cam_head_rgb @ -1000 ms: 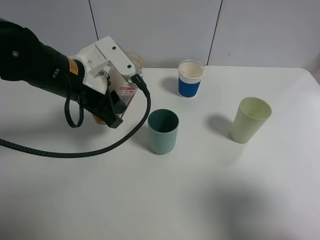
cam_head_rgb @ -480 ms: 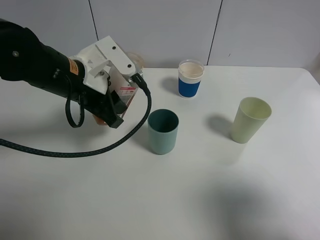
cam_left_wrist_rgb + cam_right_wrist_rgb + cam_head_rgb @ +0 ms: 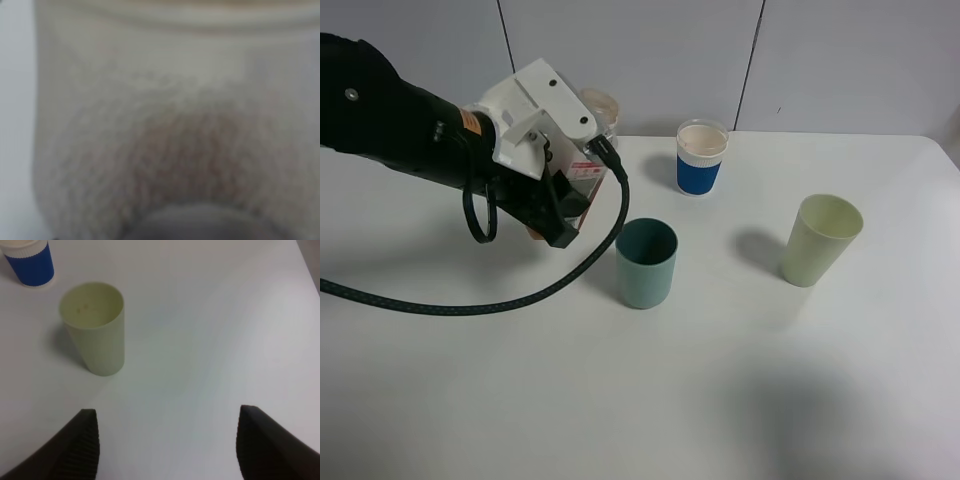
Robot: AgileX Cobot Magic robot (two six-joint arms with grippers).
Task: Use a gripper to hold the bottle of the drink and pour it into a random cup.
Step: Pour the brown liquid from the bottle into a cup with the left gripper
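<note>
Now L gripper clamped on bottle, near teal cup, to its far-left; bottle approx upright, neck up, so pour needs shift right + tip toward cup mouth. R gripper agape, idle.

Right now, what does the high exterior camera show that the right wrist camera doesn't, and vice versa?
Only the exterior high view: the left gripper closed on the bottle, apart from the teal cup, with a black cable trailing below. Only the right wrist view: the right gripper, fingers wide apart and empty. Both: the pale yellow-green cup and the blue-banded white cup on the white table.
</note>
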